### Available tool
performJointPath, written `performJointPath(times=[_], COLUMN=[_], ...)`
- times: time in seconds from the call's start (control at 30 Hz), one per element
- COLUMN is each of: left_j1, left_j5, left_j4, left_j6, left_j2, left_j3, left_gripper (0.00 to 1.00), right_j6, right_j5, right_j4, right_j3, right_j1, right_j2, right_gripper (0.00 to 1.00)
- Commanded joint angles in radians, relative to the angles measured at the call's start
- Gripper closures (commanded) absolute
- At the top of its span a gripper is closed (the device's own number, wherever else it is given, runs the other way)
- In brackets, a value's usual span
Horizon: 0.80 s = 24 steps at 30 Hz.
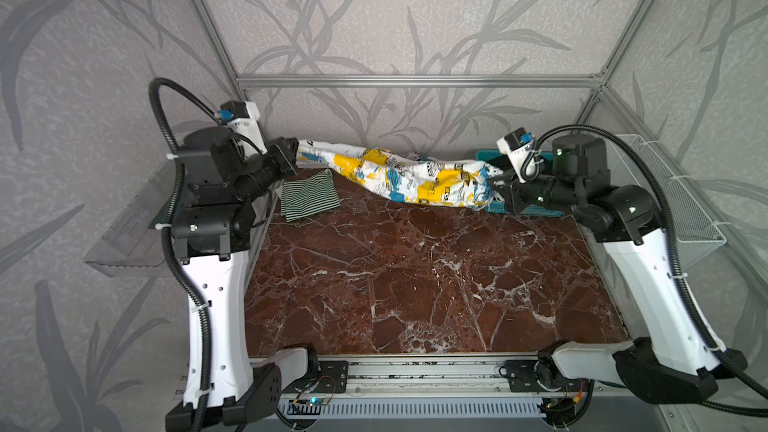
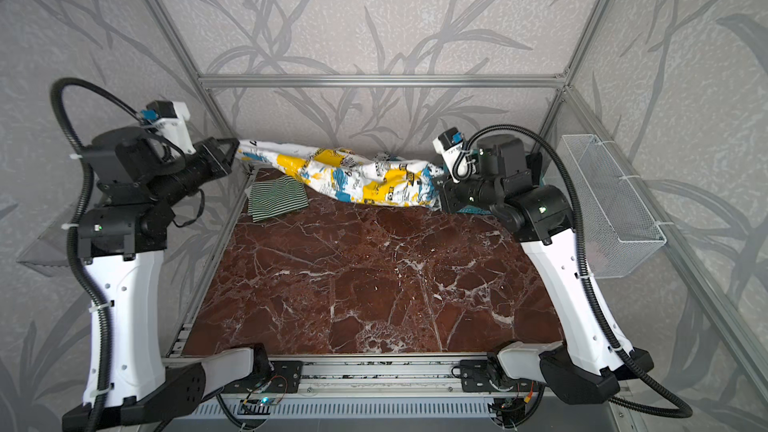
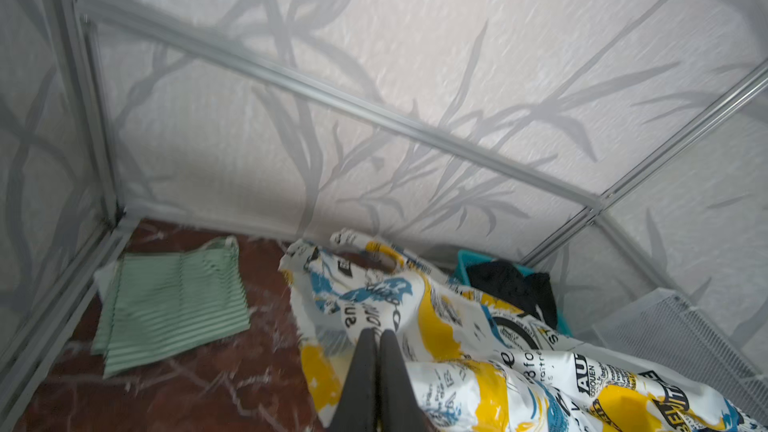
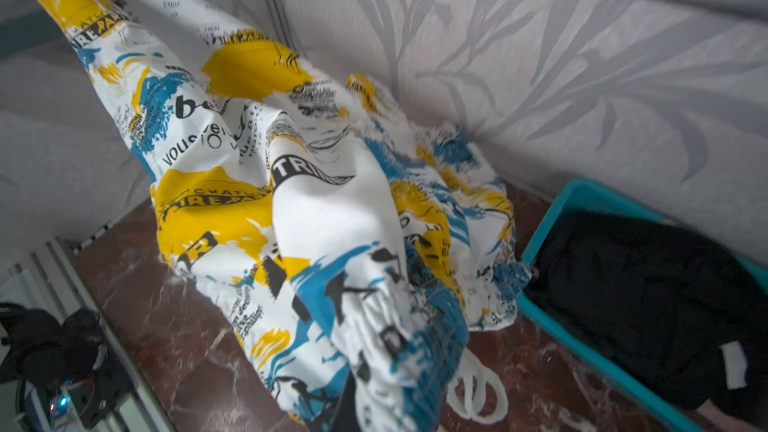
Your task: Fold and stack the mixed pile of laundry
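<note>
Holding the printed garment (image 1: 415,176) strung out along the far edge of the marble tabletop (image 1: 415,284), raised at both ends and sagging in the middle. Not able to tell whether the sag is brushing the marble.

Pinching the left end of it with the left gripper (image 1: 296,155), up near the far left corner in both top views. Showing the dark fingers (image 3: 365,367) pressed tight together in the left wrist view, with cloth nipped between them.

Clamping the opposite end with the right gripper (image 1: 492,180), closed on a bunched wad of fabric. Hiding almost entirely under the drape in the right wrist view, with only a dark sliver peeking out below.

Leaving the striped garment (image 1: 309,197) folded flat on the marble by the far left corner, just below the lifted left end and apart from it.

Leaving the black garment (image 4: 644,297) heaped inside the teal basket (image 4: 582,197) at the far right corner, with the printed cloth's right end hanging just beside the basket rim.

Hanging off the right-hand frame, well clear of the action: the wire mesh basket (image 1: 665,201).
</note>
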Motion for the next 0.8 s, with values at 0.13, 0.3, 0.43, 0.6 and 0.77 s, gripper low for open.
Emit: performJointPath(times=[0.13,0.3,0.43,0.6,0.77], left_j1=[0.004,0.004,0.004,0.005,0.005], left_j5=[-0.033,-0.096,-0.136,-0.159,-0.176], left_j4=[-0.066,-0.075,-0.063,-0.059,-0.087], left_j6=[-0.035,-0.085,-0.111,-0.119,-0.104], left_j2=[-0.245,-0.269,-0.252,-0.254,-0.292], left_j3=[-0.604,-0.717,-0.726,-0.73,-0.745], left_gripper=[1.0,1.0,1.0,1.0,1.0], right_j6=[0.33,0.499,0.533,0.523,0.489], right_j5=[-0.09,-0.149,-0.154,-0.152,-0.207], right_j4=[0.163,0.241,0.28,0.267,0.226], right_j3=[-0.735,-0.947,-0.996,-0.991,-1.002], right_j1=[0.138,0.179,0.182,0.182,0.188], right_j2=[-0.151,-0.087,-0.063,-0.053,-0.024], right_gripper=[1.0,1.0,0.98,0.95,0.94])
